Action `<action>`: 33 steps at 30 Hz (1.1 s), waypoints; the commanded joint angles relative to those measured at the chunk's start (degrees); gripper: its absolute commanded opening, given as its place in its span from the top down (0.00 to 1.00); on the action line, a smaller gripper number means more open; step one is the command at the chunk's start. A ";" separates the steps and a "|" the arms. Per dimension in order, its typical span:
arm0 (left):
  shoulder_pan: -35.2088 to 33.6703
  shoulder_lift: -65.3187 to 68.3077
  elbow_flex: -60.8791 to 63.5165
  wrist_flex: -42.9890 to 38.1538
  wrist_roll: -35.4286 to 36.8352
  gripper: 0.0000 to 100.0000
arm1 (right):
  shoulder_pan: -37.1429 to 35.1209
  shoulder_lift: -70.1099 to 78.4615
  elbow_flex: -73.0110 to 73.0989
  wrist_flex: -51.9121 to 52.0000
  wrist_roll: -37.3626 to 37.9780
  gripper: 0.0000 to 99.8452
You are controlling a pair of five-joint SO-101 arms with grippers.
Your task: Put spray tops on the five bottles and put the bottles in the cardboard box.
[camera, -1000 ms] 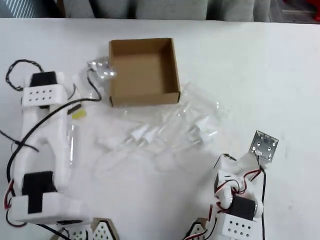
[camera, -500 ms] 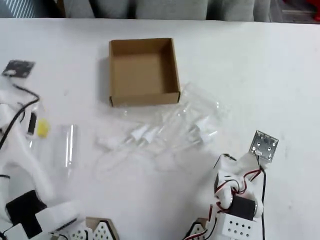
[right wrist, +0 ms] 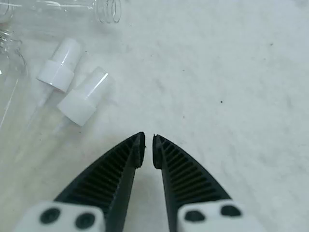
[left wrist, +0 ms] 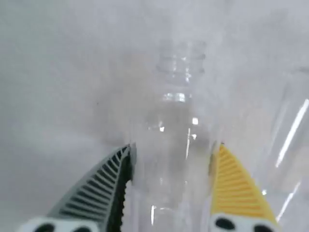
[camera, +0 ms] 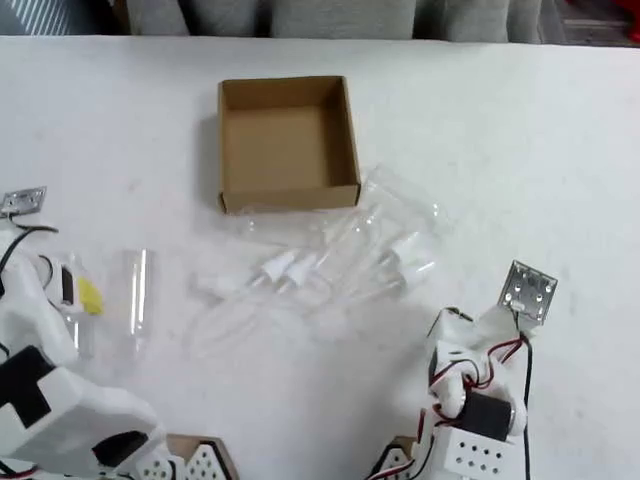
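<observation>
Clear bottle [left wrist: 181, 111] sits clamped in the jaws of the left gripper [left wrist: 174, 146]; right gripper [right wrist: 147, 137] is almost closed, empty. Hold the neck clear so a spray top [right wrist: 60, 65] seats squarely.

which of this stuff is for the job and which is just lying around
For the job: brown cardboard box; clear plastic bottles, one held by the left end effector; white plastic spray tops.
Lying about: nothing that I can see.
</observation>
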 commanded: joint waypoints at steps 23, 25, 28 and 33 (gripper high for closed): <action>0.48 2.07 -25.93 18.73 -0.35 0.66 | 0.48 -0.13 0.53 0.57 -0.18 0.99; 0.48 2.95 -25.49 18.64 0.18 0.66 | 0.48 -0.13 0.53 0.57 -0.18 0.99; 0.57 6.29 -26.02 17.41 5.19 0.66 | 0.48 -0.13 0.53 0.57 -0.18 0.99; 0.57 13.49 -32.70 18.90 6.86 0.66 | 0.48 -0.13 0.53 0.57 -0.18 0.99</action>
